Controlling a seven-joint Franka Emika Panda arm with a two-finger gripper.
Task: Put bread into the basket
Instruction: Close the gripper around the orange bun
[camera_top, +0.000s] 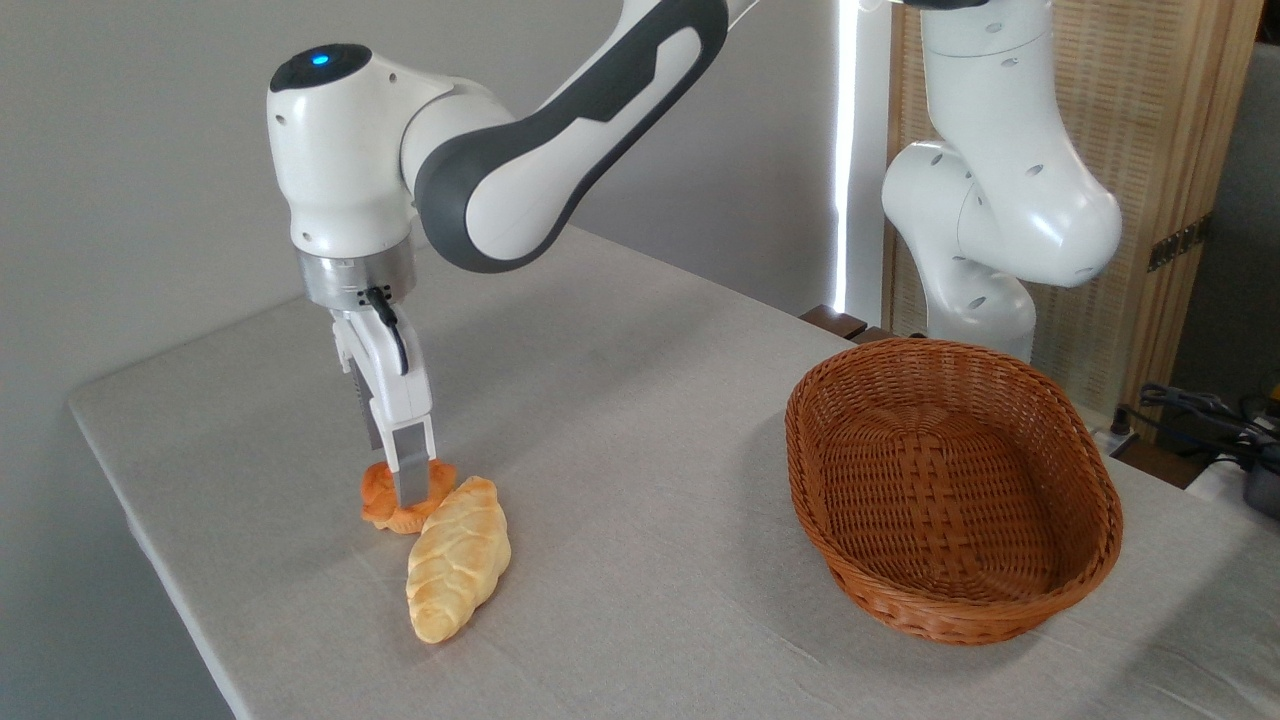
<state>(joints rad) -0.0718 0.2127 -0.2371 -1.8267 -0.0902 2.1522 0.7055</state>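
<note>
The small orange bread (380, 497) sits on the table near the left front, touching the end of a pale braided loaf (457, 571). My gripper (402, 482) points straight down onto the bun; the near finger (411, 462) covers the bun's middle and the far finger shows above and behind the bun. The fingers appear open, standing on either side of the bun, which still rests on the table. The brown wicker basket (1075, 470) stands empty at the right, far from the gripper.
The table's left edge (150, 545) lies close to the breads. The arm's white base (985, 230) rises behind the basket. A wooden screen and some cables sit at the far right.
</note>
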